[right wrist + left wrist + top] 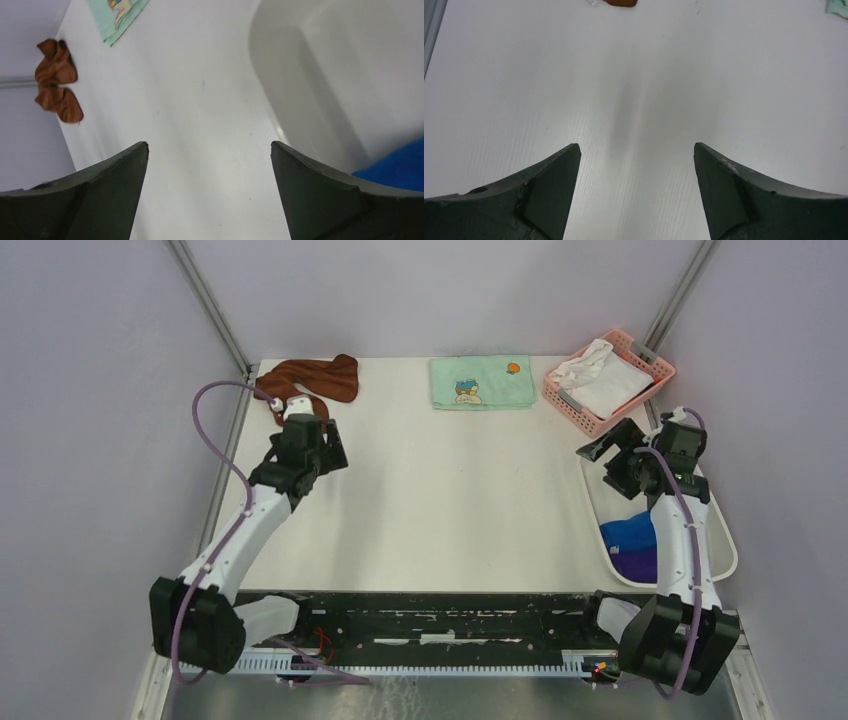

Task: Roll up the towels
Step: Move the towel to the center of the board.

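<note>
The rust-brown towel (312, 380) lies crumpled at the table's far left corner; it shows in the right wrist view (56, 81) and as a sliver in the left wrist view (620, 2). The royal blue towel (629, 531) and the dark purple towel (639, 563) lie in the white tray (600, 502) at the right; blue shows in the right wrist view (395, 167). My left gripper (335, 445) is open and empty just in front of the brown towel, over bare table (636, 147). My right gripper (603, 452) is open and empty at the tray's far left edge (209, 145).
A pale green cartoon-print towel (481, 381) lies flat at the back centre, also in the right wrist view (119, 15). A pink basket (655, 365) holding a white cloth (598, 376) stands at the back right. Metal frame posts rise at both back corners.
</note>
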